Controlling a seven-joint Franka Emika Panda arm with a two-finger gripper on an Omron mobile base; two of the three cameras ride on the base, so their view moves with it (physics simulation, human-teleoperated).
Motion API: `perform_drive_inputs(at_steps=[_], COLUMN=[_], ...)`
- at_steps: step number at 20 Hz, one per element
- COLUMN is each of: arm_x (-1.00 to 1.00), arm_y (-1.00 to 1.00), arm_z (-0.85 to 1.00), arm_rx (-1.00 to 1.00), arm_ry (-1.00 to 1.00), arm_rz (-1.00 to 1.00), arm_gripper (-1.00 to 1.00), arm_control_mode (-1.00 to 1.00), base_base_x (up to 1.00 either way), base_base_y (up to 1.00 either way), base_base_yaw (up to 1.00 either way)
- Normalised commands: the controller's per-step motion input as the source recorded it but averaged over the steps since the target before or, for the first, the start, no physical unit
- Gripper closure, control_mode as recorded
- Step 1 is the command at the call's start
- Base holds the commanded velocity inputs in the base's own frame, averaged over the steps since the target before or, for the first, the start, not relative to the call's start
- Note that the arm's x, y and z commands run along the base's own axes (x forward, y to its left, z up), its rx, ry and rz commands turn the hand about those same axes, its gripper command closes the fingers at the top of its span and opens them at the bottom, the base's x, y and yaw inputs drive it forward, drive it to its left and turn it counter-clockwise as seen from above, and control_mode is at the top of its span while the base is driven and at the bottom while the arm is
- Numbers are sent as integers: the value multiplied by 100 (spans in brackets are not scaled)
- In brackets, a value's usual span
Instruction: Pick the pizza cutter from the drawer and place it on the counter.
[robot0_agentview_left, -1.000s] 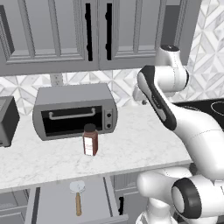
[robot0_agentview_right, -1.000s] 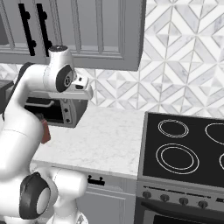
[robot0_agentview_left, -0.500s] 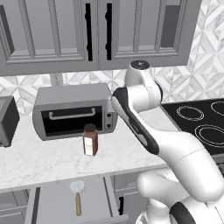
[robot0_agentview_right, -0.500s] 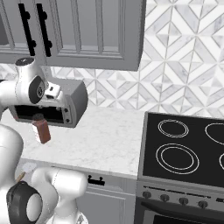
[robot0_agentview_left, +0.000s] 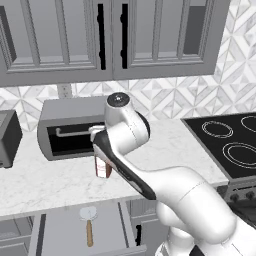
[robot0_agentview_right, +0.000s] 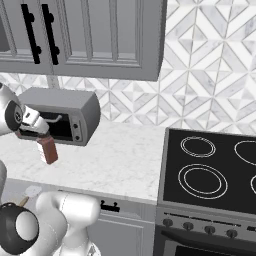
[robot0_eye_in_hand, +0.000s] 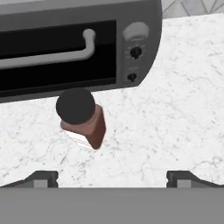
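Note:
The pizza cutter (robot0_agentview_left: 89, 224) lies in the open drawer (robot0_agentview_left: 60, 232) below the counter's front edge, its round wheel toward the counter and its tan handle toward me; its wheel also peeks out as the pizza cutter (robot0_agentview_right: 31, 191). My gripper (robot0_eye_in_hand: 111, 177) hangs open above the white marble counter (robot0_agentview_left: 45, 182), with nothing between its fingertips (robot0_eye_in_hand: 43, 178). It sits just over a brown bottle (robot0_eye_in_hand: 82, 120) with a dark cap, in front of the toaster oven. From the right base view the gripper (robot0_agentview_right: 36, 131) is right above that bottle (robot0_agentview_right: 48, 149).
A grey toaster oven (robot0_agentview_left: 67, 134) stands at the back of the counter behind the bottle (robot0_agentview_left: 103, 168). A dark appliance (robot0_agentview_left: 7, 140) sits at the far left. The black stovetop (robot0_agentview_right: 212, 165) lies to the right. Grey cabinet doors (robot0_agentview_left: 100, 35) hang overhead.
The arm has swung left, from the right of the toaster oven to over the bottle in front of it. The pizza cutter and bottle have not moved.

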Motion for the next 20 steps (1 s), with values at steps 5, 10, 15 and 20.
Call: perform_drive_inputs(at_steps=[5, 10, 15, 20], arm_x=[1, -6, -47, -53], arm_y=[66, 34, 3, 0], arm_z=[-27, -24, -51, -55], arm_rx=[0, 2, 2, 3], arm_ry=[0, 6, 11, 7], arm_rz=[-3, 0, 3, 0], arm_gripper=[-100, -100, -100, -100], arm_control_mode=[-100, -100, -100, -100], base_base_x=[0, 0, 0, 0], base_base_y=[0, 0, 0, 0], base_base_yaw=[0, 0, 0, 0])
